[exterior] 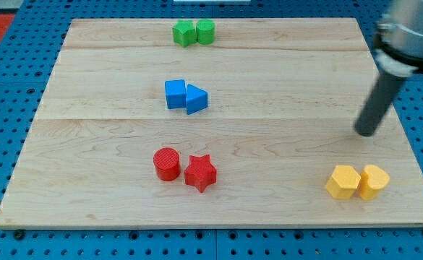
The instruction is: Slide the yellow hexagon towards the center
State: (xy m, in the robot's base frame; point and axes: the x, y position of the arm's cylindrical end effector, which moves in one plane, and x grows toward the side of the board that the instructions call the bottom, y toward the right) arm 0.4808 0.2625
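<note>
The yellow hexagon (343, 181) lies near the board's bottom right corner, touching a second yellow block (374, 181) with a rounded shape on its right. My tip (366, 133) is at the view's right, above the two yellow blocks and apart from them, a little to the right of the hexagon. The dark rod rises to the top right corner of the view.
A red cylinder (167, 163) and a red star (200, 173) sit at bottom centre-left. A blue cube (175, 94) and a blue triangle (196, 99) sit near the centre. Two green blocks (185, 33) (205, 31) sit at the top edge. The wooden board (269, 144) lies on blue pegboard.
</note>
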